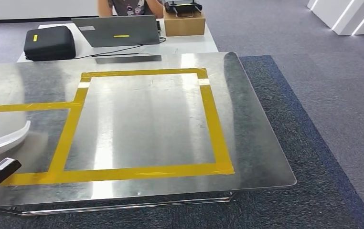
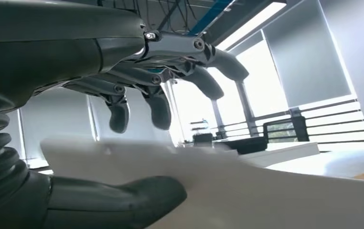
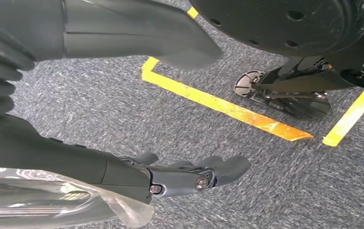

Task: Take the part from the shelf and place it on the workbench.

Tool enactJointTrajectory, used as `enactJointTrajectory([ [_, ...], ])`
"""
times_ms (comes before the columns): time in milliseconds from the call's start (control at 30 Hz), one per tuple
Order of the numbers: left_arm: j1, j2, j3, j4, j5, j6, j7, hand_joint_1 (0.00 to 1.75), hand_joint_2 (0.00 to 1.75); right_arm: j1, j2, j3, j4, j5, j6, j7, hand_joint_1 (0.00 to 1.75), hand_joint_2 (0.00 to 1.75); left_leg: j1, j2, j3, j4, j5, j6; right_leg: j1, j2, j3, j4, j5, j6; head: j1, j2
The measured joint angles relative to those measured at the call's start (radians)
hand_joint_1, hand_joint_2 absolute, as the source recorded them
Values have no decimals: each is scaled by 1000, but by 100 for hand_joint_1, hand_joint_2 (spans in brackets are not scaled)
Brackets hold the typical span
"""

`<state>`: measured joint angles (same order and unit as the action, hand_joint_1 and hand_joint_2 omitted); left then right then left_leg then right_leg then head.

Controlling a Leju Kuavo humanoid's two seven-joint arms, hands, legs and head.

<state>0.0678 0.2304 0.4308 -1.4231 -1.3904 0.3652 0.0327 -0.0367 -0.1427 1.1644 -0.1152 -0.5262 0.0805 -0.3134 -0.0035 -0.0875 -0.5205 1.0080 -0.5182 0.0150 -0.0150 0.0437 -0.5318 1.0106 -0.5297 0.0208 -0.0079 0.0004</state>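
Your left hand [image 2: 137, 124] is open around the white part [image 2: 247, 191], over the workbench [image 1: 247, 109] near its left edge, so you're at the placing step, next just draw the hand away.

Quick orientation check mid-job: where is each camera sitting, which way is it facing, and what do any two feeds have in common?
Head view: high on the body, looking forward and down at the steel workbench with yellow tape; the white part and a dark piece of the left arm enter at its lower left.
Left wrist view: behind the left hand, facing windows; its fingers and thumb bracket the part.
Right wrist view: on the hanging arm, facing carpet; the right hand holds nothing.
Shared: head and left wrist both show the part.
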Motion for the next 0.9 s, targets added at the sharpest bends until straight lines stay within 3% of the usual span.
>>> enactJointTrajectory([
  [67,1,0,1,-3,0,8,1,0,0,0,0,0,0,0,0,0,0,0,0,0,0,0,0,0,0,0,0,0,0,0,0,0],
  [533,19,-31,0,-41,36,79,-45,0,0,1,0,9,0,-11,-2,3,0,0,0,0,0,0,0,0,0,0,0,-1,0,0,0,0],
  [633,48,-74,-15,-105,88,141,-93,0,0,3,0,9,0,-26,-12,9,0,0,-1,0,0,2,-2,2,-2,0,0,-3,1,2,0,0],
  [800,160,-196,-108,-310,180,292,-201,0,0,11,8,8,-3,-60,-33,22,0,0,-4,6,4,-4,0,20,-7,3,2,-12,1,19,0,0],
  [867,204,-239,-153,-386,201,321,-227,0,0,14,9,7,-3,-67,-38,25,0,0,2,15,14,-24,12,29,-3,-10,-13,21,-26,22,3,0],
  [900,223,-259,-171,-418,214,328,-244,0,0,15,10,7,-3,-71,-41,26,0,0,5,20,17,-30,17,32,-2,-20,-36,68,-55,23,6,0],
])
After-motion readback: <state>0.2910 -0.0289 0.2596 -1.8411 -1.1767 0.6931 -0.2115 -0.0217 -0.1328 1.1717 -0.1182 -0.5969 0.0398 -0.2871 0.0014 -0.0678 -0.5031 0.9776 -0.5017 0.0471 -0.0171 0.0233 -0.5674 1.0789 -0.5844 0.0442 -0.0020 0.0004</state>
